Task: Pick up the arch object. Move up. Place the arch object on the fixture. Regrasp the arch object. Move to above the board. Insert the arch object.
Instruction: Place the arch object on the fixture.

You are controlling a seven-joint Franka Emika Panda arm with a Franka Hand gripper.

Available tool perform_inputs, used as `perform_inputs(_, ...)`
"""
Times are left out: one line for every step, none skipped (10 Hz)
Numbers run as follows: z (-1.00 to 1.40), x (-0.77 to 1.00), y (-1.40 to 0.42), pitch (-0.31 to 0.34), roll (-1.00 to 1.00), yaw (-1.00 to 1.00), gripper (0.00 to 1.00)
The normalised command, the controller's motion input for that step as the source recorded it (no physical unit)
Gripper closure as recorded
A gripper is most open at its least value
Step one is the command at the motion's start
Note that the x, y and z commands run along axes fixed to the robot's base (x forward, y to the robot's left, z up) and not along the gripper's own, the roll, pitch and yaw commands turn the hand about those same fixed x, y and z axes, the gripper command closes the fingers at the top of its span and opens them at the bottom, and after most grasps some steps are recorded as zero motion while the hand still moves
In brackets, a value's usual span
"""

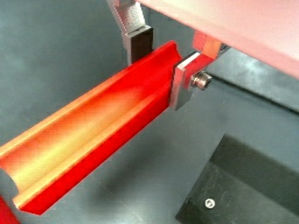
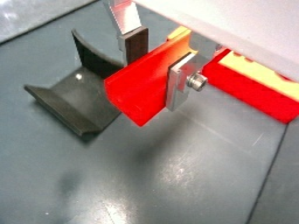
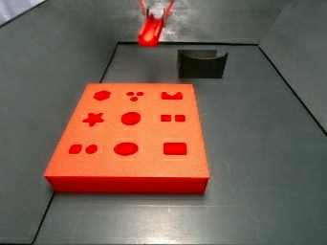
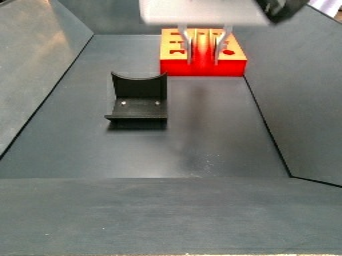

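My gripper [image 1: 163, 68] is shut on one end of the arch object [image 1: 100, 131], a long bright red bar with a groove, held in the air. Both wrist views show a silver finger on each side of the bar [image 2: 142, 89]. In a side view the gripper [image 3: 156, 13] hangs high at the back with the arch object [image 3: 151, 34] below it, left of the dark fixture [image 3: 201, 63] and beyond the orange-red board [image 3: 128, 134]. From the opposite side the gripper [image 4: 203, 42] sits in front of the board [image 4: 235, 63], right of and higher than the fixture [image 4: 135, 101].
The grey floor is bounded by sloping dark walls in both side views. The fixture [image 2: 70, 96] stands close beside the held bar, and its base plate with a screw shows as a dark slab [image 1: 251, 179]. A corner of the board [image 2: 251, 86] lies just past the fingers.
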Motion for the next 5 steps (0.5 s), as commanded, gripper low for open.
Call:
perform_inputs(0.81, -0.02, 0.01, 0.034, 0.01, -0.01, 1.00)
perform_inputs(0.58, -0.01, 0.01, 0.045, 0.01, -0.01, 1.00)
perform_inputs(0.46, 0.00, 0.01, 0.054, 0.01, -0.01, 1.00)
perform_inputs(0.22, 0.01, 0.01, 0.066, 0.01, -0.01, 1.00)
perform_inputs(0.11, 1.00, -0.23, -0.069, 0.24, 0.38, 1.00)
